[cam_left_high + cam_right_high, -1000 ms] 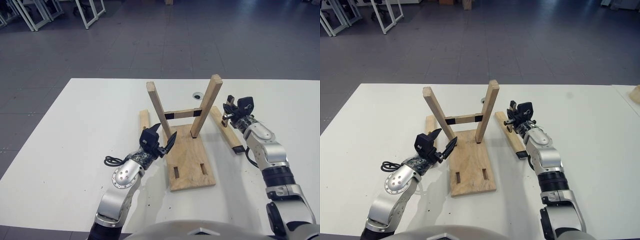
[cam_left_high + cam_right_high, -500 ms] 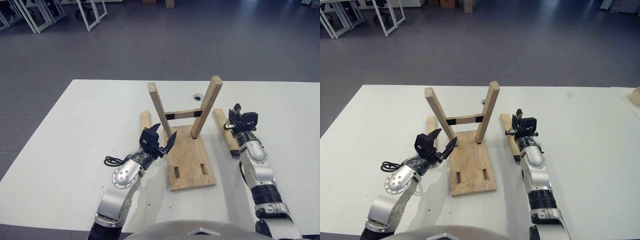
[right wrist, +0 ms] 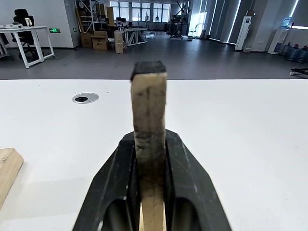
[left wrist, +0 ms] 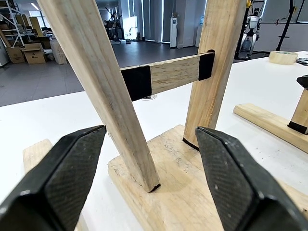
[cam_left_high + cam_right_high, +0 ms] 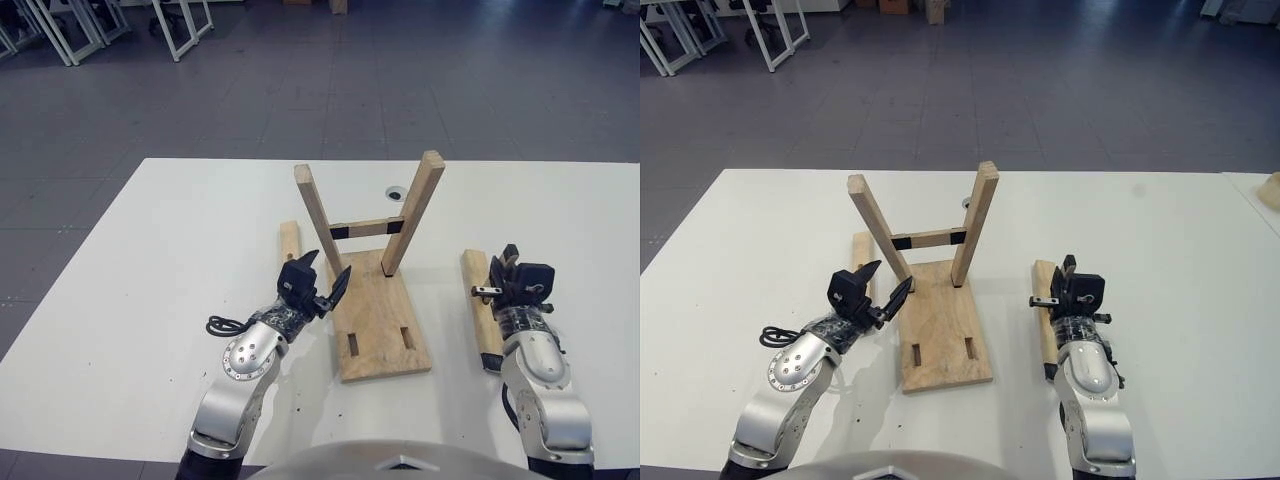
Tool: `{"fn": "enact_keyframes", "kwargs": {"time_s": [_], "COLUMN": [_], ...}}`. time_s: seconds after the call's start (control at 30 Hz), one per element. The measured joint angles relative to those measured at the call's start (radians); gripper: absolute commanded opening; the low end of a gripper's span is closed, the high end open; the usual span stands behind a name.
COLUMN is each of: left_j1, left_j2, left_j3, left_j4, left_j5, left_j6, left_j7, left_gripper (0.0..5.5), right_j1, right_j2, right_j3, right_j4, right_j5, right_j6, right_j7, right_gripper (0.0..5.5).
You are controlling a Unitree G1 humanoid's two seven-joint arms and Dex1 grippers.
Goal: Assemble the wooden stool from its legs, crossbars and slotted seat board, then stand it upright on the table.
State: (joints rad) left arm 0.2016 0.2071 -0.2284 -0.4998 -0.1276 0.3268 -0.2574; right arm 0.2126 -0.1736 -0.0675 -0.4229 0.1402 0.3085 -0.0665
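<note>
I take the seat board (image 5: 385, 322) as my reference. It lies flat on the white table (image 5: 150, 260), long axis running away from me. Two legs stand up from its far end: the left leg (image 5: 320, 222) leans outward toward the board's left side, and the right leg (image 5: 412, 212) leans toward its right side. A crossbar (image 5: 367, 228) with black ends joins them above the board. At the board's near end two slots (image 5: 352, 344) sit empty.

My left gripper (image 5: 333, 262) hangs at the board's left edge, close to the foot of the left leg. Its fingers (image 4: 72, 168) are spread wide and grasp nothing. From the left wrist view the left leg's base stands between the two pads, clear of both.

Just off the board's left side, toward its far end, a loose leg (image 5: 289, 240) lies flat on the table.

Off the board's right side, apart from it, another leg (image 5: 478, 300) is carried level on the crossbar piece, roughly parallel to the board. My right gripper (image 5: 508, 272) sits over it, clenched on that short crossbar piece (image 3: 149, 110) that stands upright with a black tip on top. In the left wrist view its black lower end meets that leg.

Beyond the board's far end there is a round cable hole (image 5: 396, 190) in the table.
</note>
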Motion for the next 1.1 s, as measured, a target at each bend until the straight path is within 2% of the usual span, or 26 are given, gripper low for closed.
{"fn": "enact_keyframes", "kwargs": {"time_s": [0.2, 0.53, 0.63, 0.8, 1.03, 1.07, 1.1], "left_j1": [0.0, -0.004, -0.004, -0.005, -0.007, -0.007, -0.007], "left_j2": [0.001, 0.005, 0.01, 0.012, 0.012, 0.012, 0.011], "left_j3": [0.0, 0.0, 0.002, 0.005, 0.005, 0.005, 0.005], "left_j4": [0.0, 0.002, 0.002, 0.002, 0.003, 0.003, 0.003], "left_j5": [0.0, 0.004, 0.004, 0.004, 0.004, 0.004, 0.004], "left_j6": [0.002, 0.011, 0.016, 0.016, 0.017, 0.017, 0.017], "left_j7": [0.0, -0.006, -0.01, -0.011, -0.011, -0.011, -0.011], "left_gripper": [3.44, 3.44, 3.44, 3.44, 3.44, 3.44, 3.44], "right_j1": [-0.015, -0.042, -0.033, -0.025, -0.011, -0.011, -0.011], "right_j2": [0.015, 0.057, 0.064, 0.075, 0.075, 0.075, 0.075], "right_j3": [-0.02, -0.02, -0.022, -0.023, -0.027, -0.027, -0.027], "right_j4": [0.025, 0.361, 0.394, 0.383, 0.257, 0.256, 0.256], "right_j5": [-0.031, -0.068, -0.068, -0.067, -0.068, -0.069, -0.069], "right_j6": [-0.034, -0.469, -0.535, -0.536, -0.412, -0.41, -0.408], "right_j7": [-0.007, 0.045, 0.056, 0.062, 0.062, 0.062, 0.063], "right_gripper": [0.4, 0.4, 0.4, 0.4, 0.4, 0.77, 0.87]}}
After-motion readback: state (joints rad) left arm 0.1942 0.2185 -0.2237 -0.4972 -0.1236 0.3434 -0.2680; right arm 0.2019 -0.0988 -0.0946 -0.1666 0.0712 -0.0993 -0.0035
